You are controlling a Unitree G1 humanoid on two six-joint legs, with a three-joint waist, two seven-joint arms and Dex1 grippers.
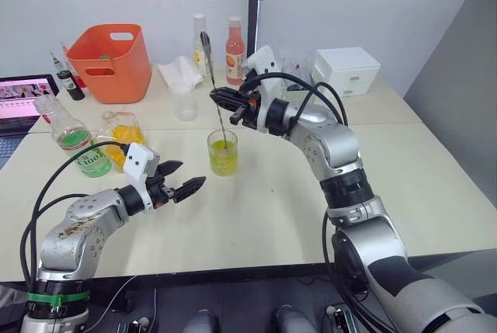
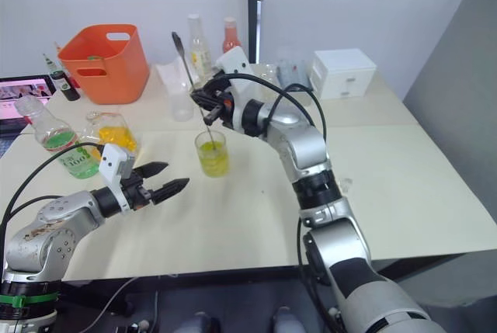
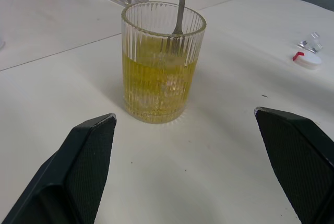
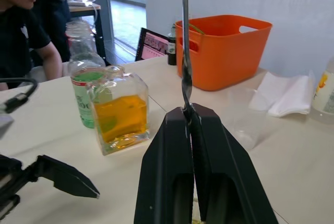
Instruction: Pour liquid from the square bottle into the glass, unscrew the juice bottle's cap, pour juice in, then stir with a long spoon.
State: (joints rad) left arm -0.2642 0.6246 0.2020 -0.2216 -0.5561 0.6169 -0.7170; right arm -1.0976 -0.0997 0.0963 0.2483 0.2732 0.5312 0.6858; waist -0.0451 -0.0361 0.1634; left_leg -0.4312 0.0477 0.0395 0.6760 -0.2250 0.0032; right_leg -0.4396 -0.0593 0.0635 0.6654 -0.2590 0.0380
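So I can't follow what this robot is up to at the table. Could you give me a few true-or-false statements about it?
1. The right gripper is shut on the long spoon, whose lower end dips into the glass. True.
2. The glass is empty. False: it holds yellow-green liquid.
3. The left gripper is holding the glass. False: its fingers are open and it holds nothing, beside the glass and apart from it.
4. The cap sits on the juice bottle. False: it lies on the table, and the bottle's neck is open.
5. The square bottle with orange liquid stands beside the juice bottle. True.
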